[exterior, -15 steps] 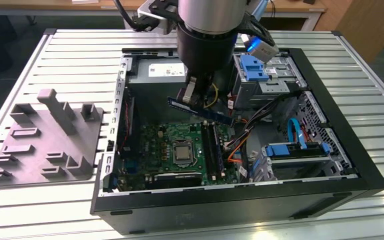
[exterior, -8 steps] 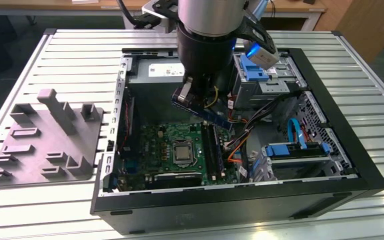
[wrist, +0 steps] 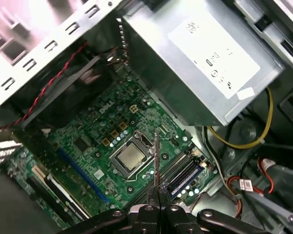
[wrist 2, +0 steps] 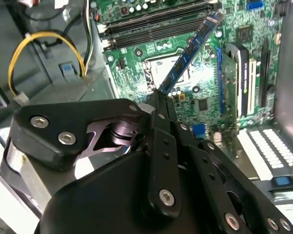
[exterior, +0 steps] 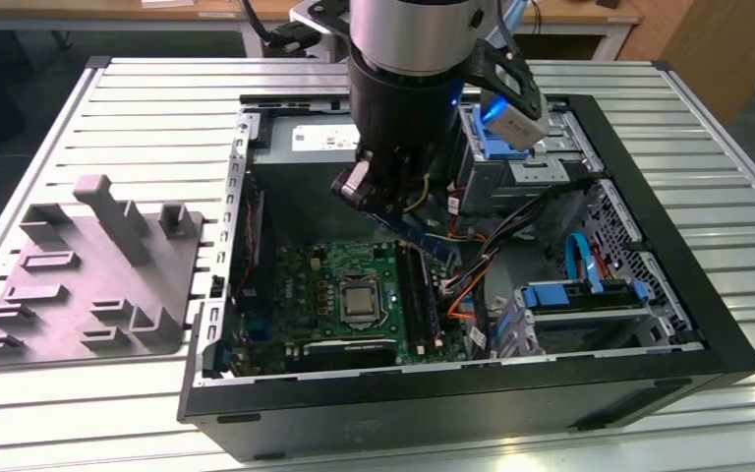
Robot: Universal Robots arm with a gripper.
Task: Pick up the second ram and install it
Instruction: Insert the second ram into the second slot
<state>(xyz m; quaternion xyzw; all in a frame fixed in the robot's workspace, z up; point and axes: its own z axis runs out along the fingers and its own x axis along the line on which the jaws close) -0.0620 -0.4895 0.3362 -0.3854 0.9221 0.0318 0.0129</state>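
1. Gripping the ram [exterior: 424,239] by one end, the gripper [exterior: 371,197] is clamped on it. Its fingers [wrist 2: 161,126] pinch the stick on both flat sides.
2. Ram hangs in the air inside the open case [exterior: 456,393]. It is tilted, with the free end slanting down toward the board [exterior: 312,285], and it is not seated in a slot.
3. In the second wrist view, the ram [wrist 2: 190,48] sticks out from the gripper [wrist 2: 157,97] across the CPU socket [wrist 2: 173,68]. Its far end is near the long black slots [wrist 2: 156,27].
4. In the first wrist view, the ram [wrist: 156,156] is edge-on, a thin line coming off the gripper [wrist: 157,197]. It sits above the board [wrist: 97,126], between the socket [wrist: 131,157] and the slots [wrist: 180,173].
5. Case lies on its side with the open face up, on a slatted table [exterior: 89,423].
6. Inside the case, the board lies flat on the floor and the power supply [exterior: 302,138] sits at the far end. The drive cage [exterior: 588,295], with blue parts, is at the exterior view's right, and a cable bundle [exterior: 463,290] runs between board and cage.
7. A yellow cable [wrist: 256,131] loops beside the power supply [wrist: 195,58], also inside the case.
8. Grey holder [exterior: 83,265] stands on the table outside the case, at the exterior view's left, just beside the case wall.
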